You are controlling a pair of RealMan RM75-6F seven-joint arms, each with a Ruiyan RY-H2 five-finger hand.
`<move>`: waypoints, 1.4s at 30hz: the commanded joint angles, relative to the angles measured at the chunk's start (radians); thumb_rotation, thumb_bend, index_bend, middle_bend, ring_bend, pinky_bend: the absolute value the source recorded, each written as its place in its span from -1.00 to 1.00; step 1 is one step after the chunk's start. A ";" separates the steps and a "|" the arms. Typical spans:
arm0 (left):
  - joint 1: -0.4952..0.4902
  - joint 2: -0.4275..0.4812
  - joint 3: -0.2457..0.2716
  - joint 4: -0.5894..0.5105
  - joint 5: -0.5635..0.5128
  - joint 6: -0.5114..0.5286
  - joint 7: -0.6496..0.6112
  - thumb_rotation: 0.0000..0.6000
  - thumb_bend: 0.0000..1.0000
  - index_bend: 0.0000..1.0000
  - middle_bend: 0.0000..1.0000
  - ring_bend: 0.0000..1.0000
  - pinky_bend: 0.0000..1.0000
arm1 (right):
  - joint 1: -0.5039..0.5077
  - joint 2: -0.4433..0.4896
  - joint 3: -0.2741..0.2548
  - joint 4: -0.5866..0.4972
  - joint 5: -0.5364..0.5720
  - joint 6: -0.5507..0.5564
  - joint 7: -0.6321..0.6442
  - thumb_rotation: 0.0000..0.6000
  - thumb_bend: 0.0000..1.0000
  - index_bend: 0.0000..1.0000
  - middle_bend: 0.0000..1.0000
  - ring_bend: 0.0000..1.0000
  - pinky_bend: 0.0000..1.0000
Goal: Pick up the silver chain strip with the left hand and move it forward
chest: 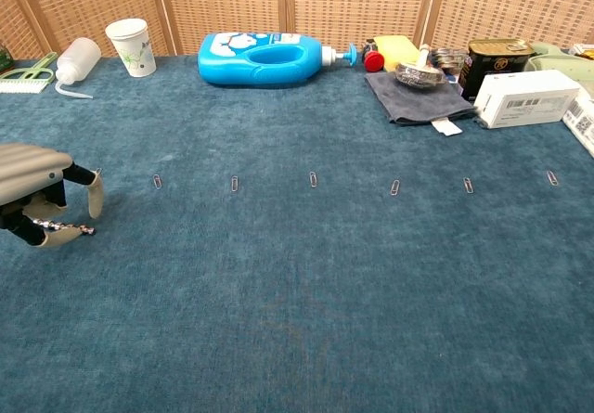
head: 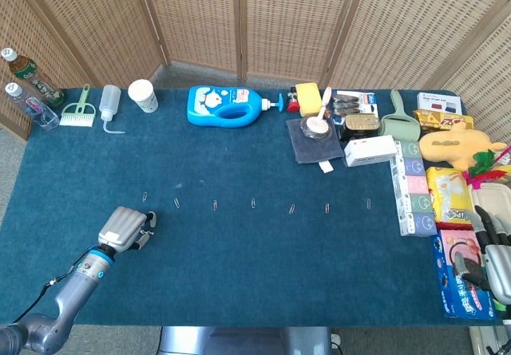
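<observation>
The silver chain strip (chest: 65, 226) lies flat on the blue cloth at the near left in the chest view, a short beaded bar. My left hand (chest: 37, 176) hangs directly over it, fingers curled down on both sides; the thumb lies along the chain's near edge and another finger (chest: 94, 194) stands just beyond it. The chain looks to be resting on the table still. In the head view my left hand (head: 126, 227) hides the chain completely. My right hand (head: 493, 253) sits at the far right edge over the snack packets, fingers loosely apart and holding nothing.
A row of several paper clips (chest: 235, 184) runs across the table just beyond the left hand. Along the back stand a paper cup (chest: 128, 45), a squeeze bottle (chest: 74, 60), a blue detergent bottle (chest: 264, 58), a grey cloth (chest: 414, 96) and a white box (chest: 525, 97).
</observation>
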State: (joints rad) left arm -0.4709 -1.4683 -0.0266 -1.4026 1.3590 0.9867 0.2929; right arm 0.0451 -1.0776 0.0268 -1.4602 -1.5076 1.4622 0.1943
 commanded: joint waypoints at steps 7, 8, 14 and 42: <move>-0.004 -0.008 0.009 -0.001 -0.019 -0.006 0.018 1.00 -0.35 -0.11 1.00 1.00 1.00 | -0.011 -0.004 -0.001 0.016 -0.001 0.011 0.022 0.67 0.01 -1.00 -1.00 -1.00 -1.00; -0.004 -0.008 0.009 -0.002 -0.021 -0.005 0.020 1.00 -0.35 -0.11 1.00 1.00 1.00 | -0.011 -0.004 -0.001 0.017 -0.001 0.012 0.023 0.68 0.01 -1.00 -1.00 -1.00 -1.00; -0.004 -0.008 0.010 -0.003 -0.036 -0.003 0.035 1.00 -0.35 -0.10 1.00 1.00 1.00 | -0.013 -0.004 0.000 0.021 -0.002 0.013 0.032 0.68 0.01 -1.00 -1.00 -1.00 -1.00; -0.016 -0.014 0.006 -0.015 -0.102 -0.010 0.086 1.00 -0.36 -0.02 1.00 1.00 1.00 | -0.018 -0.030 0.000 0.076 0.001 0.002 0.101 0.67 0.01 -1.00 -1.00 -1.00 -1.00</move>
State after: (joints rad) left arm -0.4866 -1.4841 -0.0197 -1.4157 1.2613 0.9784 0.3760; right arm 0.0278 -1.1069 0.0271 -1.3856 -1.5068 1.4644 0.2942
